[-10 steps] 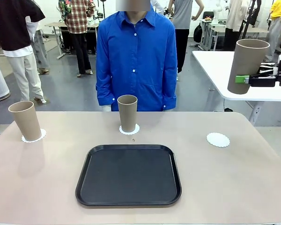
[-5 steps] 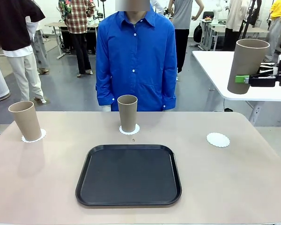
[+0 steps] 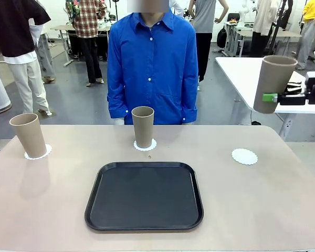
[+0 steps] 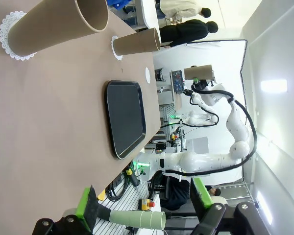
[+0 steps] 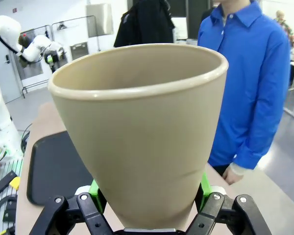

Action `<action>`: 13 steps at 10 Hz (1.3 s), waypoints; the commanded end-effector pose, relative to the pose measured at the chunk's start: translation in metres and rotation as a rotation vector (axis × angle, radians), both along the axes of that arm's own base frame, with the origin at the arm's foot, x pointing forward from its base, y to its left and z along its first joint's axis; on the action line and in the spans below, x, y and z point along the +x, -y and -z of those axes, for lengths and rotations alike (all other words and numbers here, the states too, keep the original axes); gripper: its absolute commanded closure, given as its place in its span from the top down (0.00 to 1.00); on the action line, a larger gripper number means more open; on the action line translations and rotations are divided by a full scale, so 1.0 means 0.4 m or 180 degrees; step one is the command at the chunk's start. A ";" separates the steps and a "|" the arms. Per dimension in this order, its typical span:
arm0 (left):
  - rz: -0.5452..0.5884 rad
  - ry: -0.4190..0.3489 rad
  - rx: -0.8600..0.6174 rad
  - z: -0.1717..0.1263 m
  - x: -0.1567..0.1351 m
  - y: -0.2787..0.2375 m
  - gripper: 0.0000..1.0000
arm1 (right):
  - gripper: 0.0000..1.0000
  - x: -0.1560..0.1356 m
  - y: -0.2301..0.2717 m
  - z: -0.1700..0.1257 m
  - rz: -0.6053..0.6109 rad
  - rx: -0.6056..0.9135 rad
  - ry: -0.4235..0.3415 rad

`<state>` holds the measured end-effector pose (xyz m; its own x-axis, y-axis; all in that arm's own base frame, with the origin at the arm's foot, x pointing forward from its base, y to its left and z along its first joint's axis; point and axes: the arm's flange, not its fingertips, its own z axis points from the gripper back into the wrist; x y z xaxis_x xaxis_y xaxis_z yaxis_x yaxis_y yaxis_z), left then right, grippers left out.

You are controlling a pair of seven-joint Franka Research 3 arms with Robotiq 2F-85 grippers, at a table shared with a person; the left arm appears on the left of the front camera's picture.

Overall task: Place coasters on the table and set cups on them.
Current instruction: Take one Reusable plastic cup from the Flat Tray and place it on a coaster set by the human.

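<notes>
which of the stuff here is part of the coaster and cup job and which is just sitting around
Part of the job:
- left cup on its coaster
- middle cup on its coaster
- bare coaster on the right
- third cup, held by the right claw
- beige table

Just lying about:
- black tray, nothing on it
- white table behind

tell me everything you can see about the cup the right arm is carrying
The tall tapered tan-brown tumbler looks matte like cardboard, has no handle, and widens to a smooth rolled rim. It is empty and nearly upright, tilted slightly. The right pincer is shut on its lower part, green pads pressing opposite sides. It hangs in the air off the right end of the beige-tan table, above and beyond the bare round white lacy paper coaster, touching nothing else.
</notes>
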<state>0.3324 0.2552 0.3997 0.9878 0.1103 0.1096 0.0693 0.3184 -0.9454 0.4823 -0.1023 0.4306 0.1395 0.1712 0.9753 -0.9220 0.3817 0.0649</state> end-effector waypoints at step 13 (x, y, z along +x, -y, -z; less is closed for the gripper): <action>-0.0029 0.0012 -0.0026 -0.006 -0.001 -0.001 1.00 | 0.82 0.143 -0.003 0.344 -0.0782 -0.0137 -0.0098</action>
<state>0.3325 0.2552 0.3997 0.9879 0.1101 0.1096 0.0694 0.3185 -0.9454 0.5366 -0.0965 0.2913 0.1392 0.2368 0.9615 -0.9802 0.1711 0.0997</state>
